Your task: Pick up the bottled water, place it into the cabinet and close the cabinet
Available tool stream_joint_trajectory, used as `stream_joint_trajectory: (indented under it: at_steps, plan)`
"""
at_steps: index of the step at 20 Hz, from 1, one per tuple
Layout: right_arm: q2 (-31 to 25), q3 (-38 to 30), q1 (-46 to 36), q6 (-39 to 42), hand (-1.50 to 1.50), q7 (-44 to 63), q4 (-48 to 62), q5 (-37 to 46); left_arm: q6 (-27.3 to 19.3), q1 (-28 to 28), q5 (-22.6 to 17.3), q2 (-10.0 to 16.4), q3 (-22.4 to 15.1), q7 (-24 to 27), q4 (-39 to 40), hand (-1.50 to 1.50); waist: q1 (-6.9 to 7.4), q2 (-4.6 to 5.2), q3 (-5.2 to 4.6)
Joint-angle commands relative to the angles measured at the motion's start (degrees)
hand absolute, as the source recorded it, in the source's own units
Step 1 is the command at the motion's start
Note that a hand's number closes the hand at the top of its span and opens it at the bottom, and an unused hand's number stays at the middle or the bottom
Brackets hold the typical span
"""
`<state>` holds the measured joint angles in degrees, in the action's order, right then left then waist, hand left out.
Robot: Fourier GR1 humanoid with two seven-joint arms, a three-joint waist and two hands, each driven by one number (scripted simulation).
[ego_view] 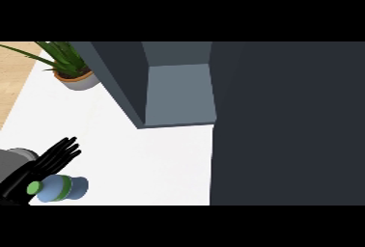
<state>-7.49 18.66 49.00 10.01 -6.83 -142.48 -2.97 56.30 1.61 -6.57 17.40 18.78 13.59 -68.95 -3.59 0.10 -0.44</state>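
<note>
Water bottle (51,189) sits at the lower left corner of the white counter (143,159). It has a blue body, a green cap (32,188) at the left in the view and a green band further along. It looks to be standing upright, well apart from the cabinet.

Left hand (41,167) comes in from the lower left on a grey forearm (14,161). Its fingers (63,150) are straight and spread apart, pointing up and to the right, just above the bottle in the view. Nothing is wrapped around the bottle. The lower part of the hand lies right beside the cap; cannot tell if it touches.

Potted plant (75,77) stands at the upper left, with long green leaves in a round pot, at the counter's back edge. A strip of wood floor (14,72) shows to its left.

Cabinet (178,91) is in the top middle, dark, standing open, with a lighter grey inside and nothing visible in it.

A big dark panel (285,120) of the same colour fills the right side from top to bottom, right beside the opening. Cannot tell for sure if it is the door.
</note>
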Motion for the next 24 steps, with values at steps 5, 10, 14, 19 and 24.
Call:
stream_joint_trajectory:
  at_steps: [5,10,14,19,24]
  plan:
    - [-1.4,-0.9,5.1,0.7,-1.5,-1.1,-4.5,-2.0,5.5,-3.4,5.5,0.0,-4.6,15.2,13.2,-1.5,0.77,0.03,0.02]
    - [-1.3,0.8,6.3,0.8,-1.5,-3.1,-4.5,0.1,-0.1,-5.6,7.8,-1.6,-6.4,21.2,20.1,1.5,0.73,0.07,-0.03]
    - [-1.9,0.0,7.7,1.2,-1.5,-3.5,-6.1,-1.8,1.7,-8.7,6.7,0.2,-7.8,22.4,25.3,1.5,0.7,0.2,0.02]
    - [-1.8,-0.8,8.6,0.3,-1.5,-2.9,-6.9,-2.0,-3.3,-10.0,5.3,-2.3,-8.4,25.5,28.0,1.5,1.72,0.21,0.11]
    - [-1.6,0.6,9.8,1.2,-1.5,-6.6,-2.9,0.0,-32.8,-6.6,-0.3,-16.9,-0.1,26.0,25.2,1.5,2.84,-0.34,0.2]
